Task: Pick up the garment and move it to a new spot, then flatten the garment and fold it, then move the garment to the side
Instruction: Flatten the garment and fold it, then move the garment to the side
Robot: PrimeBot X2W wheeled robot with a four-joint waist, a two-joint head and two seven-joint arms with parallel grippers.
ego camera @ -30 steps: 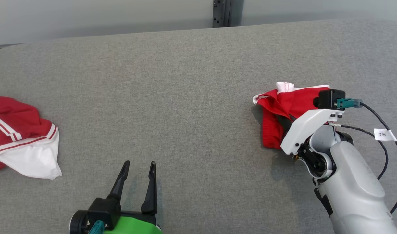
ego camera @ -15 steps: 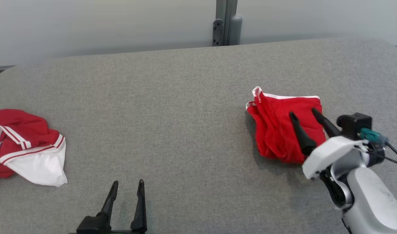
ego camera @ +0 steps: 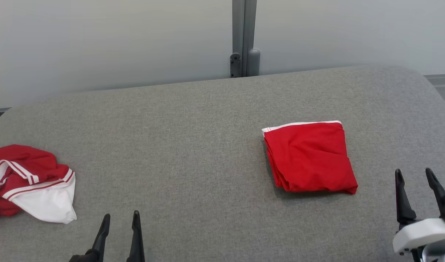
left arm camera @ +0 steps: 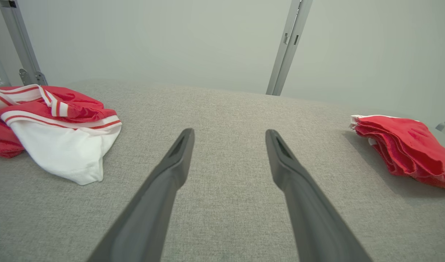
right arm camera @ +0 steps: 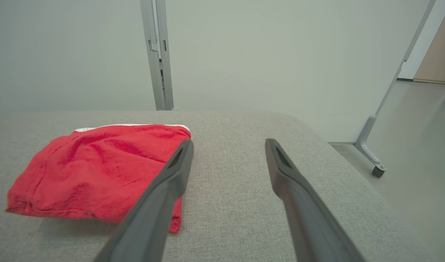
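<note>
We've got the grey padded table [ego camera: 193,145] across most of the head view, rounded corners at the far side. Pale wall panel [ego camera: 98,43] behind it, with a grey upright post [ego camera: 243,36] at the middle of the far edge.

Crumpled red-and-white garment [ego camera: 29,185] sits at the table's far left, white part toward us, striped trim on top. We see it at the left in the left wrist view too, lying loose on the fabric.

Folded red garment [ego camera: 309,156] lies flat on the right half of the table as a rough square with a white band along its far edge. The stacked layers show on its left side. Nothing is touching it.

Right gripper [ego camera: 413,171] is at the lower right, fingers spread and empty, nearer to us than the folded garment and off its right corner, clear of it. In the right wrist view one finger overlaps the garment's near corner, but we can't call contact from that angle.

Left gripper [ego camera: 121,214] is at the lower left, fingers apart and empty, over bare table between the two garments and well apart from both.
</note>
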